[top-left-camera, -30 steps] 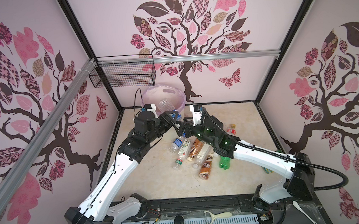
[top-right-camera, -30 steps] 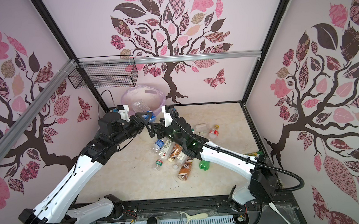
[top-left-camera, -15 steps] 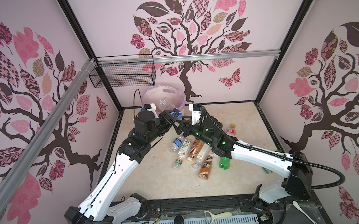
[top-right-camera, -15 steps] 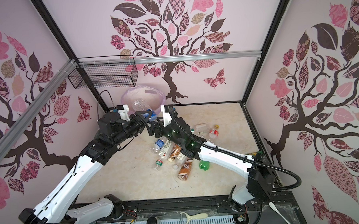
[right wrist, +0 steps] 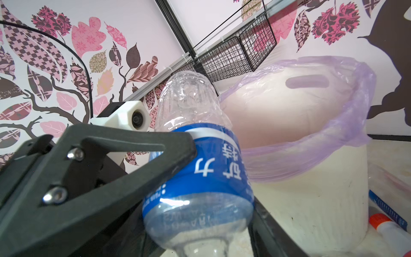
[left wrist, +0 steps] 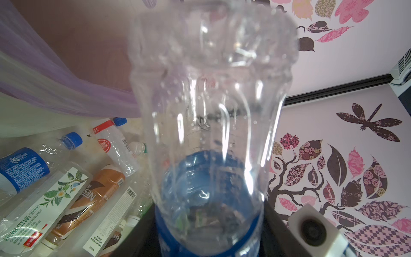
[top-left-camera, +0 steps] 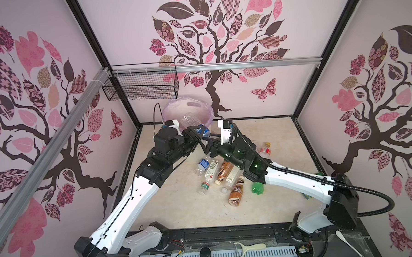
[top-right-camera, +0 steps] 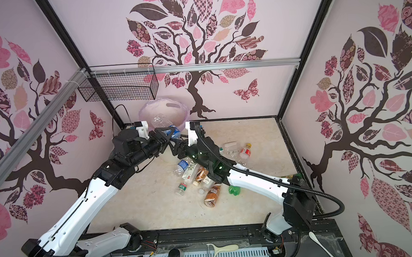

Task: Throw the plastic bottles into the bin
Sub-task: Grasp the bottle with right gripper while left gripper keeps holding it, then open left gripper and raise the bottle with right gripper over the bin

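Your right gripper (top-left-camera: 208,142) has closed partway since a second ago and now sits right at the neck end of the held bottle (top-left-camera: 189,119); your left arm hasn't shifted. The left gripper (top-left-camera: 198,132) is clamped on that bottle's blue label, and in the right wrist view one of its black fingers (right wrist: 124,160) presses flat on the label. The held bottle (right wrist: 200,166) is clear and crumpled, off the floor (top-left-camera: 179,206), with its base end toward the bin (right wrist: 311,211) and its neck toward your right arm. In both top views the clear base overlaps the bin's near rim; the right wrist view puts it just in front of the bin at about rim height. The right gripper's jaws flank the neck end, but you can't tell from these views whether they are pressing on it or standing clear. A lilac bag (right wrist: 347,124) lines the bin and folds over its rim. The loose bottles (top-left-camera: 216,171) lie heaped on the floor under your right arm, among them a brown-labelled bottle (top-left-camera: 236,192) and, just beside it, a green bottle (top-left-camera: 257,187). The wire basket (top-left-camera: 141,86) hangs on the back wall above the bin.
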`<state>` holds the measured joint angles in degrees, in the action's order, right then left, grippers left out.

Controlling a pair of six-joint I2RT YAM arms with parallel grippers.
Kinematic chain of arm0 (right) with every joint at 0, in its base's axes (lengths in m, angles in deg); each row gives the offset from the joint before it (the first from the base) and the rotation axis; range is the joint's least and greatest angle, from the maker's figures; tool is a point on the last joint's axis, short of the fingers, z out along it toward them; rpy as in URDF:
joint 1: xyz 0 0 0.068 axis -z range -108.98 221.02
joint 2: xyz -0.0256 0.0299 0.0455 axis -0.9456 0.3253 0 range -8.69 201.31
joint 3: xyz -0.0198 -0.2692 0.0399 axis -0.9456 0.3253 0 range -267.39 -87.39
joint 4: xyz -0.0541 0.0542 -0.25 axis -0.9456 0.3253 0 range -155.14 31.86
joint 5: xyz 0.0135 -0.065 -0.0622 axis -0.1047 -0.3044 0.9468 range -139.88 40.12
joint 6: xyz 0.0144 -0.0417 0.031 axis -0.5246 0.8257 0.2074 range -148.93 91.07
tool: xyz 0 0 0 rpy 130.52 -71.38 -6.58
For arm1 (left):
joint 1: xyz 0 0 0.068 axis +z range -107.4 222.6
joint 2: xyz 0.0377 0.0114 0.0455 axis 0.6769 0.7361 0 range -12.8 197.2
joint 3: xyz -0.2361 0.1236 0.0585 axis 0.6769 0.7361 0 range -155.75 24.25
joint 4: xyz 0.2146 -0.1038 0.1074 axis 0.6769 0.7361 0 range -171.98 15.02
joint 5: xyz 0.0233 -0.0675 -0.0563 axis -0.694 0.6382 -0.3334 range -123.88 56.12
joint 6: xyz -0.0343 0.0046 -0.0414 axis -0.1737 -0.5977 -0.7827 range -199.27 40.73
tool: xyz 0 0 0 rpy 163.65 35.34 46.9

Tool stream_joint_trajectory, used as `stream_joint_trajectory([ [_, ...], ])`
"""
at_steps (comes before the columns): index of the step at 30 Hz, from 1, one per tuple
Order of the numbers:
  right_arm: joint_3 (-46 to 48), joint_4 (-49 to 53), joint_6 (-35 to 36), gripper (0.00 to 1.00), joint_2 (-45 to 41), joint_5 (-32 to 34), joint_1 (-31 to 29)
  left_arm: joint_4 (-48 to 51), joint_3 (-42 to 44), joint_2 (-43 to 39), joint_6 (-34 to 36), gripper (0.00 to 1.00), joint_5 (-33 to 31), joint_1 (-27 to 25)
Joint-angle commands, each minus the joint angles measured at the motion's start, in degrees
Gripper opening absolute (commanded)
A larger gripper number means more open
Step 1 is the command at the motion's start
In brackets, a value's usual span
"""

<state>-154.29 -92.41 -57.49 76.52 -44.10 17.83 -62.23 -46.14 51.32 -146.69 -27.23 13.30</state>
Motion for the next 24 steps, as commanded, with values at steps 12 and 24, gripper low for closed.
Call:
stream_joint_trajectory([
  [12, 0.5, 0.2, 0.0, 0.42, -1.4, 1.2, 0.1, -0.7, -2.7, -0.9, -0.2, 0.77, 0.1, -0.4],
  [24, -7.9, 11.2, 5.9, 0.41, -0.7, 5.3, 1.0, 7.3, -10.9, -1.5, 5.5, 0.98, -1.4, 4.4],
])
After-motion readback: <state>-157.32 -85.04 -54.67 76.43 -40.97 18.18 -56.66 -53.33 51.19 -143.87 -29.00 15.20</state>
